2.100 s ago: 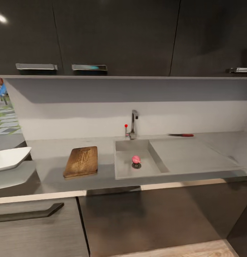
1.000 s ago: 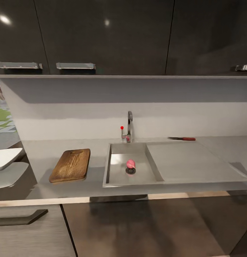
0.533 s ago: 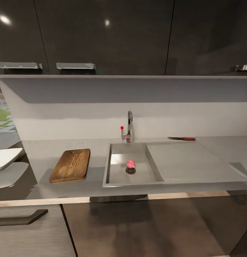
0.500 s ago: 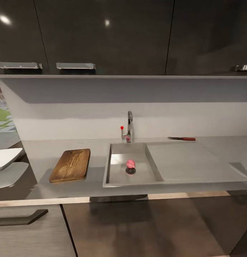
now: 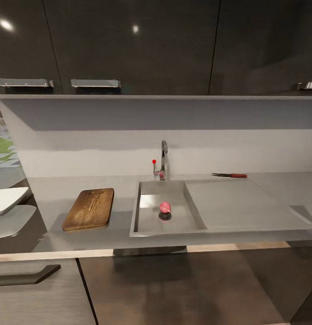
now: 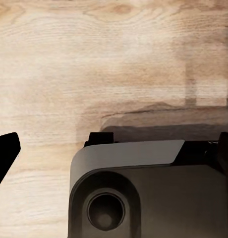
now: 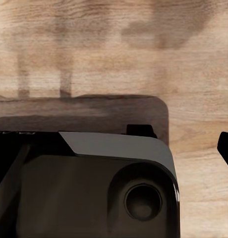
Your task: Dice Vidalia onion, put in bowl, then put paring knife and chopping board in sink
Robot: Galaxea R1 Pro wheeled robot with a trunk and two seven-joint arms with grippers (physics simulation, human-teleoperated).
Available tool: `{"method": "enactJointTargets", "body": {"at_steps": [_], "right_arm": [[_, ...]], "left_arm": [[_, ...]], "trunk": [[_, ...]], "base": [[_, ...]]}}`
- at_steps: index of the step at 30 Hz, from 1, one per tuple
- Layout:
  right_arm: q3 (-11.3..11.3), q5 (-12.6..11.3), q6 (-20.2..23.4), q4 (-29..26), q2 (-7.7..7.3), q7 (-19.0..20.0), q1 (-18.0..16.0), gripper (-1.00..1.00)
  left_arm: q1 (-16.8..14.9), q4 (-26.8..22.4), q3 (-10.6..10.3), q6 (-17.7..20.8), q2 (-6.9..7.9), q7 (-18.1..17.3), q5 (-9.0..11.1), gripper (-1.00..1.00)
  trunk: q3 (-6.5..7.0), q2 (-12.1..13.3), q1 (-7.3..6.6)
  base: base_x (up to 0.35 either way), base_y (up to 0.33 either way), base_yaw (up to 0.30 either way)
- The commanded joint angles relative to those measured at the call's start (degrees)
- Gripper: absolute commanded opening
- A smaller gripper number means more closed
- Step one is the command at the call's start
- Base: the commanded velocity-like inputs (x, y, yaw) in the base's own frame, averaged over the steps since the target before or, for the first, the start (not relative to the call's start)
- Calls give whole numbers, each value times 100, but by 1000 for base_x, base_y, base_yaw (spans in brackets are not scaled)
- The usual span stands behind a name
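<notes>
Lying on the drain in the sink [image 5: 144, 205]: onion [image 5: 165, 207]. Pointing floorward, claws' spread impossible to tell.

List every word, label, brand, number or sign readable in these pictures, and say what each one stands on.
None can be read. The brown wooden chopping board, the grey steel sink, the red-handled paring knife, the small pink-red Vidalia onion, the white squarish bowl and the dark glossy upper cabinets carry no lettering. The wrist views show pale wooden floor without markings.
</notes>
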Motion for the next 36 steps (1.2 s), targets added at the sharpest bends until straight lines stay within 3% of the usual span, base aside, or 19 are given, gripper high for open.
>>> {"method": "enactJointTargets", "body": {"at_steps": [1, 11, 25, 36], "right_arm": [[3, 1, -14, 4, 0, -5, -1, 100], [-10, 0, -14, 7, 8, -5, -1, 100], [-15, 0, -14, 7, 9, -5, -1, 100], [-29, 0, -23, -39, -2, -5, -1, 100]], "left_arm": [[0, -1, 2, -21, -1, 2, -1, 100], [0, 0, 8, -35, -4, 2, -1, 100], [0, -18, 10, -35, -7, 2, 20, 100], [0, -45, 17, 6, -70, 20, 31, 100]], "trunk": [[-5, -3, 0], [-5, -3, 0], [-5, -3, 0], [-5, -3, 0]], "base": [[0, 0, 0], [-27, 0, 0], [-255, -62, 0], [-37, -3, 0]]}}
